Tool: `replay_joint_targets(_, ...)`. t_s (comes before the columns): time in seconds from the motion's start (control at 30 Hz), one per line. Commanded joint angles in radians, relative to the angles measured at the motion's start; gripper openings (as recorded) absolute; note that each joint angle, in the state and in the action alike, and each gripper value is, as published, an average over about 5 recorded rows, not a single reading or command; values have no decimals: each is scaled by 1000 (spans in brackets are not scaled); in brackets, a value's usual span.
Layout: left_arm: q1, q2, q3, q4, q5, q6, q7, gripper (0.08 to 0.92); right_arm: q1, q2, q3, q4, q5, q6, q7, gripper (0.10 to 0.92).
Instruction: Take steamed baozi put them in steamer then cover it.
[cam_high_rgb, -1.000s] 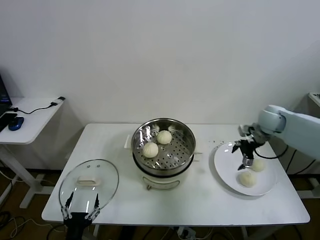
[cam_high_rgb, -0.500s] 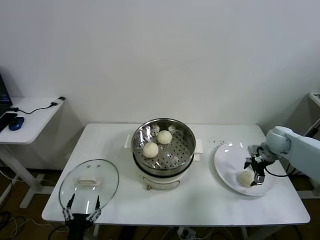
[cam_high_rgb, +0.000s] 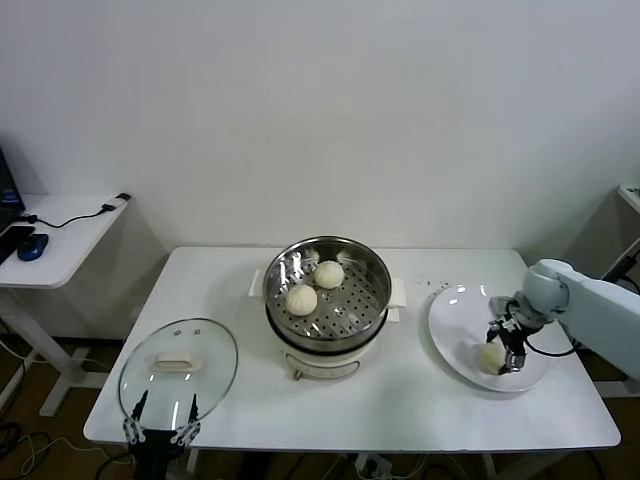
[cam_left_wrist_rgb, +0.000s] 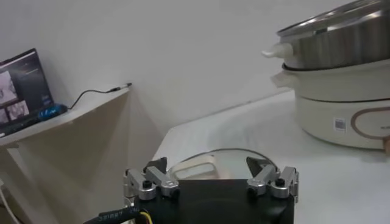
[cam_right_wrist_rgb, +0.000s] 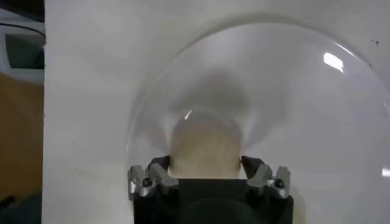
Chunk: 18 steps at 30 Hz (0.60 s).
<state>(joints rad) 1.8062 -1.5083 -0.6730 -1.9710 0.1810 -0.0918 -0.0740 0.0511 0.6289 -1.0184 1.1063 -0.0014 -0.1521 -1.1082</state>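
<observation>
While the right gripper (cam_high_rgb: 505, 352) reaches down over the white plate (cam_high_rgb: 455, 345), its jaws stand spread around a steamed baozi (cam_right_wrist_rgb: 204, 149), one on each side, not visibly pinching it. Another bun shows partly on the plate. Well away from those jaws, two more baozi (cam_high_rgb: 301, 299) already sit in the steamer (cam_high_rgb: 327, 291), so the loading looks partly done. The cover (cam_high_rgb: 178, 366) lies on the counter (cam_high_rgb: 400, 400), just beyond the left gripper (cam_left_wrist_rgb: 211, 179), whose jaws are spread and empty; covering remains.

Head looks down; wrists sit close, low.
</observation>
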Motion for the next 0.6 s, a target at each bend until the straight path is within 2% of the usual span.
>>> replay_joint_targets(0.03,-1,1,-1,1,1,0,0,823,-15,17,13,-20,-19,6,-7,667)
replay_joint_targets(0.33,-3,-1,2,1,0,0,0,823,29,25,-13,-23,6,17,-22,579)
replay_joint_targets(0.47,-1,1,1,0,-2,-2,0,823,87,32,-47,-17,26,34,-29,563)
replay_joint_targets(0.6,4,5,-2,-1,-6,-5,0,823,226,53,-118,6,41,115,-63,560)
